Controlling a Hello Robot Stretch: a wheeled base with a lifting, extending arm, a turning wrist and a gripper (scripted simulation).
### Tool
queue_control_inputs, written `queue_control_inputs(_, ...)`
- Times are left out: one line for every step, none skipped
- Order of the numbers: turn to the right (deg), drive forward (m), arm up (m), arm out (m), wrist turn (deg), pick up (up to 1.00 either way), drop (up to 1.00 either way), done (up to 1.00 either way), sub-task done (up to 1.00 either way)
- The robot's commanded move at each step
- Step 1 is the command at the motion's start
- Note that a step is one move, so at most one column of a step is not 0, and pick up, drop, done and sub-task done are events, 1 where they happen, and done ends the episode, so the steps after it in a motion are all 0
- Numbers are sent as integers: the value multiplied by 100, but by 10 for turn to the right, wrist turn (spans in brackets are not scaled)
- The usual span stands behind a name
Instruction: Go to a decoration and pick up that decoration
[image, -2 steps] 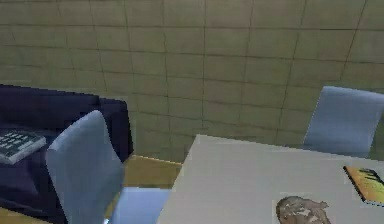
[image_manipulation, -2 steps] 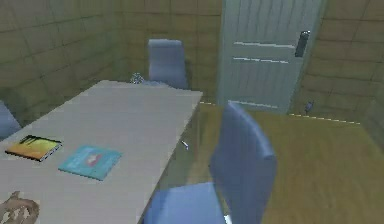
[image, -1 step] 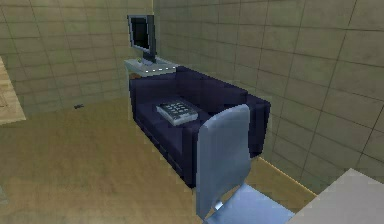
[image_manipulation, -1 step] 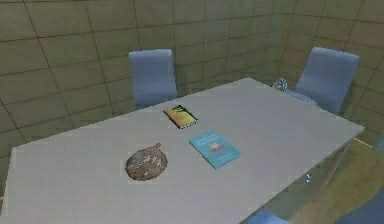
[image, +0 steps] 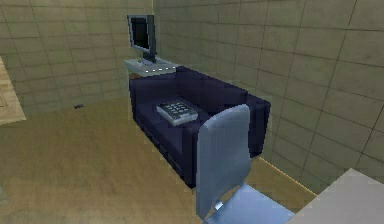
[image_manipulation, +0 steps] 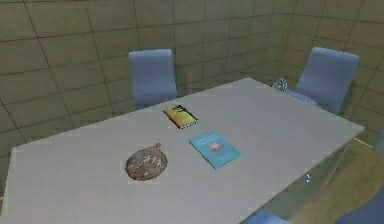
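On a white table (image_manipulation: 280, 125) in the arm side view lies a flat round brownish decoration (image_manipulation: 146, 163) with a patterned face, toward the near left part of the tabletop. A teal book (image_manipulation: 215, 148) lies to its right. A small dark and orange book (image_manipulation: 180, 117) sits farther back near the middle.
Two pale blue chairs (image_manipulation: 152, 76) (image_manipulation: 325, 75) stand behind the table against a tiled wall. A small silvery object (image_manipulation: 282, 85) sits at the table's far right edge. The forward view has a dark blue sofa (image: 215, 105) bearing a grey flat device (image: 176, 111), a monitor (image: 142, 36) on a side table, a blue chair (image: 222, 160) and a table corner (image: 350, 205).
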Motion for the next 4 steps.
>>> queue_control_inputs(0, 0, 34, 0, 0, 0, 0, 0, 0)
queue_control_inputs(0, 0, 0, 36, 0, 0, 0, 0, 0)
queue_control_inputs(0, 0, 0, 0, 450, 0, 0, 0, 0)
queue_control_inputs(0, 0, 0, 0, 450, 0, 0, 0, 0)
